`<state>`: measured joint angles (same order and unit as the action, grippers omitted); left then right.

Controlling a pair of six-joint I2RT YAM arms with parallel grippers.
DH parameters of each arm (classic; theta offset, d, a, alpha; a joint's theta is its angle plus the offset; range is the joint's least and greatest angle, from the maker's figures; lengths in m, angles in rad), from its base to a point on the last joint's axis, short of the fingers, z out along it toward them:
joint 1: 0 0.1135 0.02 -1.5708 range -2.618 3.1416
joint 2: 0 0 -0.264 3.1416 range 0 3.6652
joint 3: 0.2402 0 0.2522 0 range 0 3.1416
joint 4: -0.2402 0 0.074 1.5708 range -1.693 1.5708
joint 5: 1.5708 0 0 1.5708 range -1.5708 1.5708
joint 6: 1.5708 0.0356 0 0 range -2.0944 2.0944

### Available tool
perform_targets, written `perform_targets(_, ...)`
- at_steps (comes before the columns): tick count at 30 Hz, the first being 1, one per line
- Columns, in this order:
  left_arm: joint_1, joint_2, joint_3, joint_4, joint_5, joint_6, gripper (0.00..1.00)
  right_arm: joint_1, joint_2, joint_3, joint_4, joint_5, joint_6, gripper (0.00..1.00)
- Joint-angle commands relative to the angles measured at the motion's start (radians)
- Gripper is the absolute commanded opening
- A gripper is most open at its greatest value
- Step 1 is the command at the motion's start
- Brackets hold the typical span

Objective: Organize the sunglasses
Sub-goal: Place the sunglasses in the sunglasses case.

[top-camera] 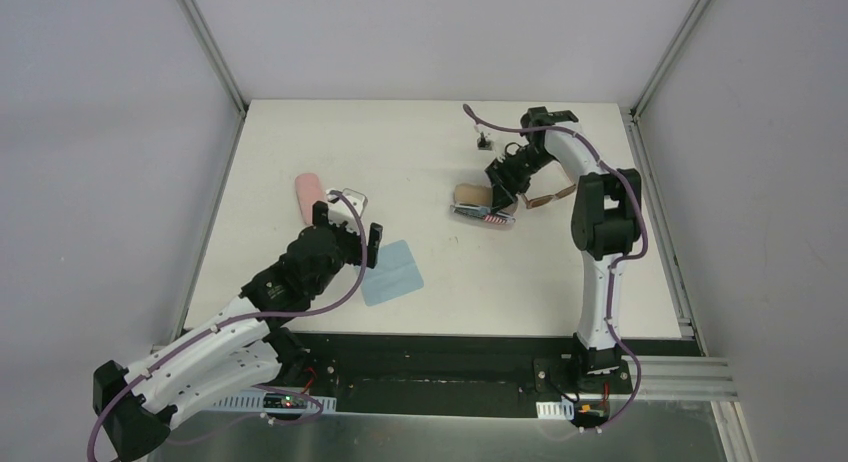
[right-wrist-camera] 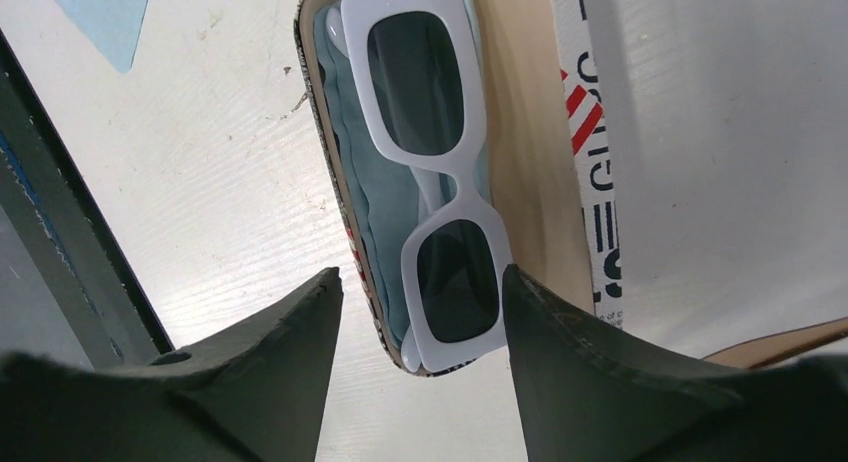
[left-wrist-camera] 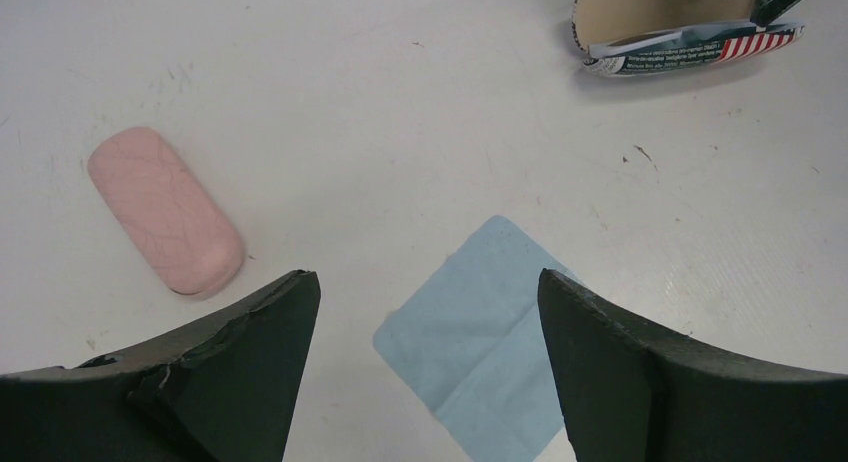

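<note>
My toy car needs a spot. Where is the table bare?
Bare: far-left tabletop beyond the pink oblong case; also between the light blue square cloth and the open lettered case. Crowded around that case, under the right gripper.

— What lies on the flat white table [top-camera: 430,147]?
— At the left, a closed oblong pink case [top-camera: 307,196]. Near the front, a light blue square cloth [top-camera: 392,272]. At the right, an open lettered case with red stripes [top-camera: 482,211], with thin brown-framed sunglasses [top-camera: 548,196] beside it.
</note>
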<state>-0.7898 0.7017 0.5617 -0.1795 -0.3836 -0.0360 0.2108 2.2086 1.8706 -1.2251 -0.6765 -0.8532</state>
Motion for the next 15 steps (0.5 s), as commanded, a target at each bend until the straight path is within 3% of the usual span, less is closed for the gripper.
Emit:
perform_targets(1, 0.014, 0.034, 0.019, 0.03, 0.03, -0.011, 0.82, -0.006, -0.093, 0.046, -0.004, -0.007, 0.003, 0.62)
perform_targets(6, 0.012, 0.086, 0.064, 0.034, 0.074, -0.117, 0.77, -0.023, -0.109, 0.097, -0.026, -0.005, 0.002, 0.62)
perform_targets(9, 0.005, 0.146, 0.061, 0.097, 0.107, -0.236, 0.69, -0.046, -0.108, 0.163, -0.034, -0.022, 0.003, 0.58)
perform_targets(12, -0.042, 0.258, 0.024, 0.244, 0.106, -0.336, 0.56, -0.069, -0.096, 0.193, 0.038, -0.025, 0.042, 0.51)
perform_targets(15, -0.096, 0.423, -0.004, 0.427, 0.063, -0.448, 0.31, -0.082, -0.074, 0.18, 0.192, 0.004, 0.146, 0.42)
